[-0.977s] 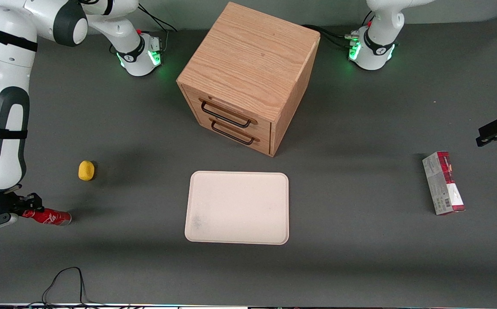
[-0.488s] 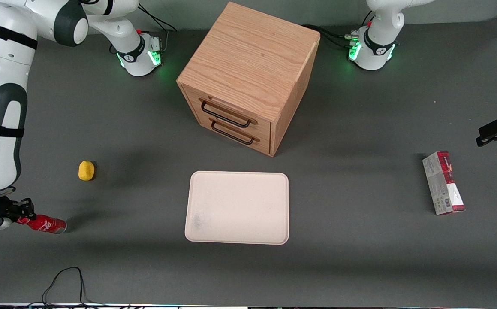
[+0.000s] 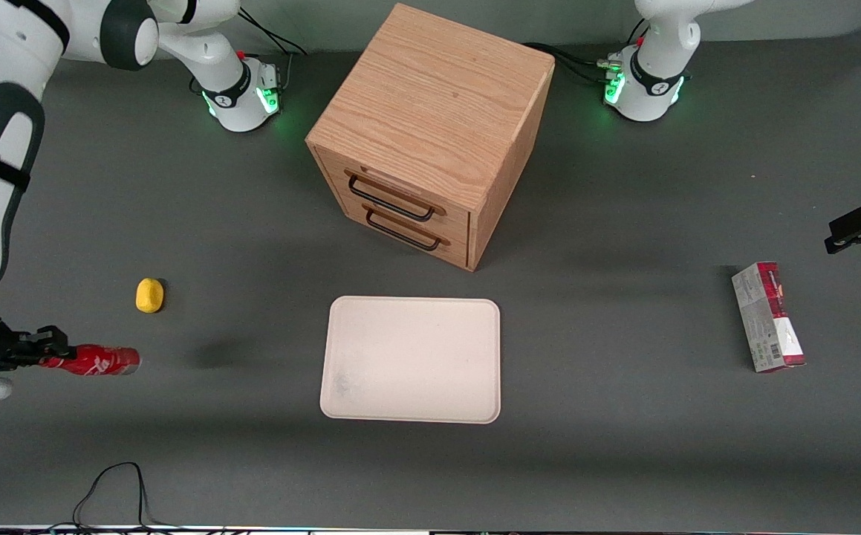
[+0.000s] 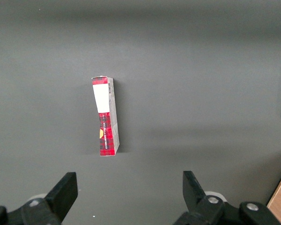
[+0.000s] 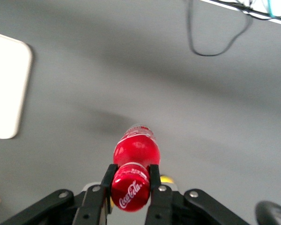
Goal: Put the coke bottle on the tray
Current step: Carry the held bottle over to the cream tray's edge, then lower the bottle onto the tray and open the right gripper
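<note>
The coke bottle (image 3: 96,361), small, glossy red with white script, hangs upright in the air above the table at the working arm's end. My gripper (image 3: 50,355) is shut on its cap end, and the bottle's base points down at the table. In the right wrist view the two black fingers (image 5: 108,177) clamp the capped end of the bottle (image 5: 134,149), and my gripper (image 5: 131,180) holds it clear of the grey table. The cream-white tray (image 3: 411,360) lies flat and bare in front of the drawer cabinet. Its rounded corner also shows in the right wrist view (image 5: 7,89).
A small yellow lump (image 3: 149,295) lies on the table near the bottle, farther from the front camera. The wooden drawer cabinet (image 3: 430,134) stands mid-table. A red-and-grey carton (image 3: 768,316) lies toward the parked arm's end and also shows in the left wrist view (image 4: 105,117). A black cable (image 3: 114,483) loops at the near edge.
My gripper has lifted the bottle off the table and swung it a little toward the tray. Its shadow now lies apart from it on the table.
</note>
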Available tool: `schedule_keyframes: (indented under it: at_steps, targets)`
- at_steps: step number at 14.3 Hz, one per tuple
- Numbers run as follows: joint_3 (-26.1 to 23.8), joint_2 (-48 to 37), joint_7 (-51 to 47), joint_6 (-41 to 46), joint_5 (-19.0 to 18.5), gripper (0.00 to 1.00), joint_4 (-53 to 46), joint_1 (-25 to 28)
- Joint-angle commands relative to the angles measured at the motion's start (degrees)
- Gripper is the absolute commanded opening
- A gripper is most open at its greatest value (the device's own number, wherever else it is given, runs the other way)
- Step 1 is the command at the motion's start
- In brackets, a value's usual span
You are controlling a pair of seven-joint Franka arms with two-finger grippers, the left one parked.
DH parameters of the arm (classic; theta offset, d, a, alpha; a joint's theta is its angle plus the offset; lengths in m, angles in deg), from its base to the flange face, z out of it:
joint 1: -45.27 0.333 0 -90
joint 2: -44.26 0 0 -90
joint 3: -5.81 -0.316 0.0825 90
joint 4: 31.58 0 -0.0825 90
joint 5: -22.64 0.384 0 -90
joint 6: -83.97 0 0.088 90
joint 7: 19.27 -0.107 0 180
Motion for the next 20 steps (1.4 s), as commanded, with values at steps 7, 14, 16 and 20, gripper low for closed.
schedule_keyframes:
  at_steps: [7, 14, 16, 20]
  targets:
    - [-33.09, 2.36, -30.39, -5.05, -20.45, 0.04, -8.00, 1.32]
    - [-38.73, 14.76, -39.11, -24.40, -28.72, 0.12, -6.69, 4.57]
    - [-38.74, 15.48, -39.29, -25.64, -28.73, 0.13, -5.72, 4.57]
    - [-38.74, 15.39, -40.51, -25.82, -28.37, 0.36, -3.88, 4.48]
